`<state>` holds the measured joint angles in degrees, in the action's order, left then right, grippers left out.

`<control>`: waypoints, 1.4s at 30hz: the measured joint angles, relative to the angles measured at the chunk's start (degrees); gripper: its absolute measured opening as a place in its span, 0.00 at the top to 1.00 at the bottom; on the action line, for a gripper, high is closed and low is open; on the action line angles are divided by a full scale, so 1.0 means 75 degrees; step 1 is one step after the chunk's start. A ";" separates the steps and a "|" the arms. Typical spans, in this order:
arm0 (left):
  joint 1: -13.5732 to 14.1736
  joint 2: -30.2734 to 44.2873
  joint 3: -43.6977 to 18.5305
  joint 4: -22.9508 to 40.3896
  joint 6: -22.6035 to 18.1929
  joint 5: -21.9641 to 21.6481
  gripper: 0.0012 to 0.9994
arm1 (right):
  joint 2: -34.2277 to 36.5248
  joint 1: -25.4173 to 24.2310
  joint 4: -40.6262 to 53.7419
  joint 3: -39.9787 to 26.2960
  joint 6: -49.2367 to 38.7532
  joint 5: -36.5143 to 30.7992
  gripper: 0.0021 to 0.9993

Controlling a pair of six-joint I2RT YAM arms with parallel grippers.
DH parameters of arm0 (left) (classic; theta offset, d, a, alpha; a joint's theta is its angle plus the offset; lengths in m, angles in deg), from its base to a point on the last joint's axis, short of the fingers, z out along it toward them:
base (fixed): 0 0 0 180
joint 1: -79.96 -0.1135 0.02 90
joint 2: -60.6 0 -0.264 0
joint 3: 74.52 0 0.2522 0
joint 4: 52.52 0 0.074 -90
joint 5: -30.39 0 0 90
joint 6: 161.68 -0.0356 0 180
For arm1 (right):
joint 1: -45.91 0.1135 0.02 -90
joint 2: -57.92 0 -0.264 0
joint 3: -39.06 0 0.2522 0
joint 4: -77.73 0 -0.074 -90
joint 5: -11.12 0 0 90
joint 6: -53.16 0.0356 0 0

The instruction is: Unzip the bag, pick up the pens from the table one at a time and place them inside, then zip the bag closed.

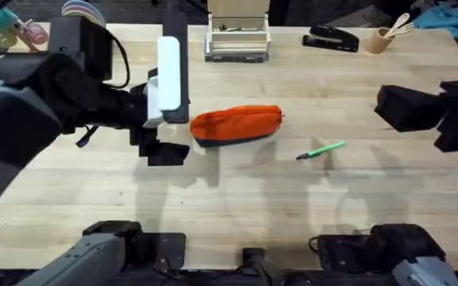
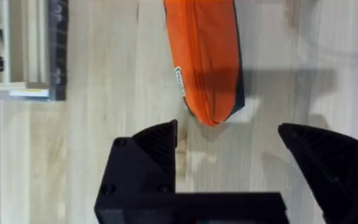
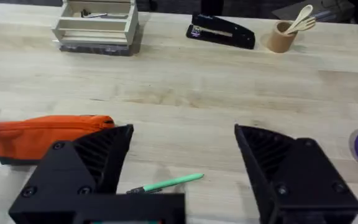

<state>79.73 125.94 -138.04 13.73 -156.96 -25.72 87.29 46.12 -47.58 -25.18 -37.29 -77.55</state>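
The bag point(image 1: 235, 125) is lying on its side near the middle of the table point(image 1: 237, 206), zipper closed. One green pen point(image 1: 321, 150) is lying just beside it, toward the right edge, not touching it. I am holding my left gripper point(image 2: 229, 146) just off the bag's left end, fingers spread wide and gripping nothing. I am holding my right gripper point(image 3: 184, 155) above the pen, fingers likewise wide apart and empty. An organiser point(image 1: 237, 36), stapler point(image 1: 331, 38) and cup point(image 1: 378, 40) are standing along the far edge.

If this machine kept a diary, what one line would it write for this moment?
bag: zipped, on table | pen: on table, right of bag | left end effector: open beside bag end | right end effector: open near pen
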 joint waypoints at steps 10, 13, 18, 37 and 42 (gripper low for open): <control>0.0000 0.0680 0.0000 -0.0006 -0.0046 0.0026 0.01 | 0.0000 0.0000 0.0000 0.0000 0.0002 0.0002 0.00; 0.0000 0.0906 0.0000 -0.0043 -0.0060 0.0058 0.01 | 0.0000 0.0000 0.0000 0.0000 0.0000 0.0002 0.00; 0.0000 0.1446 0.0000 -0.0348 -0.0062 0.0162 0.01 | -0.0001 0.0000 0.0000 0.0000 0.0002 0.0002 0.00; 0.0000 0.2791 -0.0003 -0.1674 0.0242 0.1784 0.16 | 0.0000 0.0000 -0.0001 -0.0003 0.0002 0.0002 0.00; -0.0003 0.2793 -0.0003 -0.1684 0.0292 0.1874 0.60 | 0.0000 0.0000 0.0000 -0.0003 0.0002 0.0002 0.00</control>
<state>79.71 146.88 -138.06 1.09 -154.77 -11.67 87.29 46.12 -47.58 -25.20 -37.27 -77.54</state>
